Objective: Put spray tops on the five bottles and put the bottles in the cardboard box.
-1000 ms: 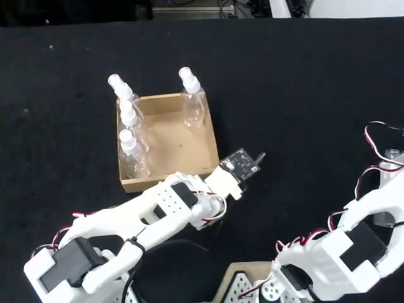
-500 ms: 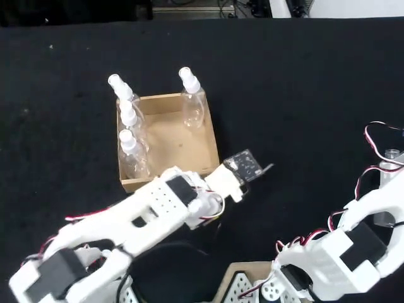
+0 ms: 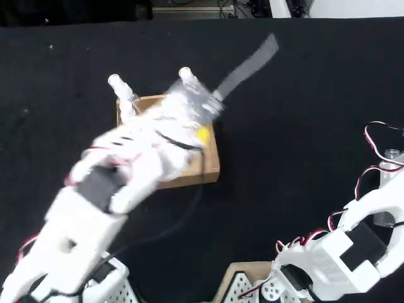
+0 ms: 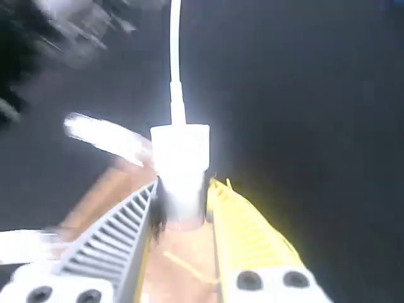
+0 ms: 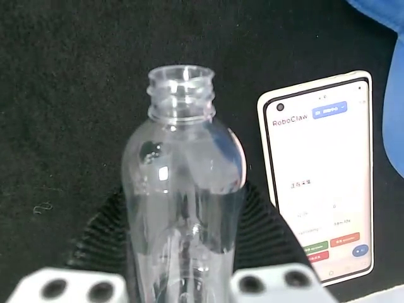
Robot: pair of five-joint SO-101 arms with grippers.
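Left tool (image 4: pixel 183 205): clamped on the spray top (image 4: pixel 181 158), whose thin tube points out beyond the fingertips; it is held over the cardboard box (image 3: pixel 209 165).
Right tool (image 5: pixel 183 243): closed around an uncapped, horizontal bottle (image 5: pixel 183 170), near a phone (image 5: pixel 319 183) lying on the counter (image 5: pixel 63 95).

Clear bottle (image 5: pixel 183 189) uncapped; capped bottles (image 3: pixel 117 84) in cardboard box (image 3: pixel 208 170).
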